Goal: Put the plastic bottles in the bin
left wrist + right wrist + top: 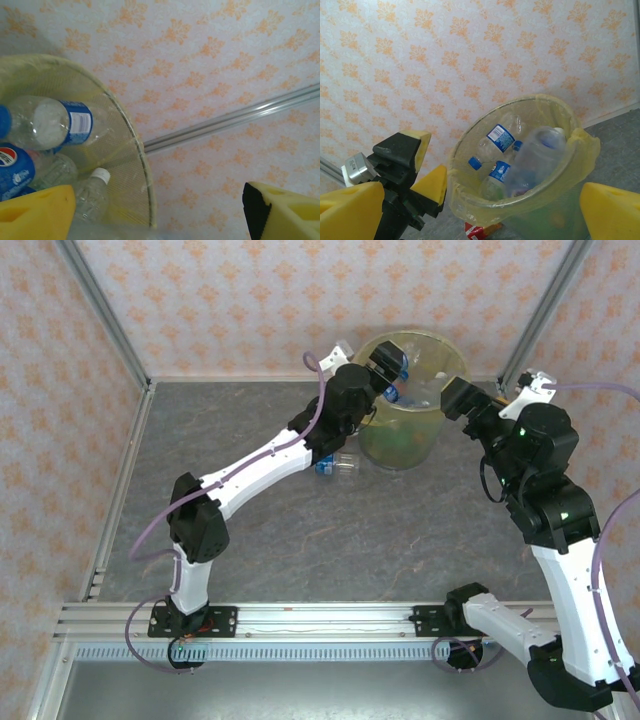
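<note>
The yellow-lined bin (372,425) stands at the back of the table. My left gripper (390,360) hangs open over its left rim, fingers (35,212) wide apart with nothing between them. Inside lie a clear bottle with a blue label (55,122), a Pepsi bottle (12,167) and a white-capped bottle (92,195). My right gripper (455,398) is open just right of the bin (470,200), holding nothing. A blurred clear bottle (540,150) sits high in the bin's mouth. One clear blue-labelled bottle (338,466) lies on the table left of the bin. A red-orange labelled bottle (482,231) lies at the bin's foot.
Patterned walls with metal frame posts (105,315) close in the table on three sides, right behind the bin. The left gripper (422,165) shows beside the bin rim in the right wrist view. Green shows through the bin's lower wall (400,440).
</note>
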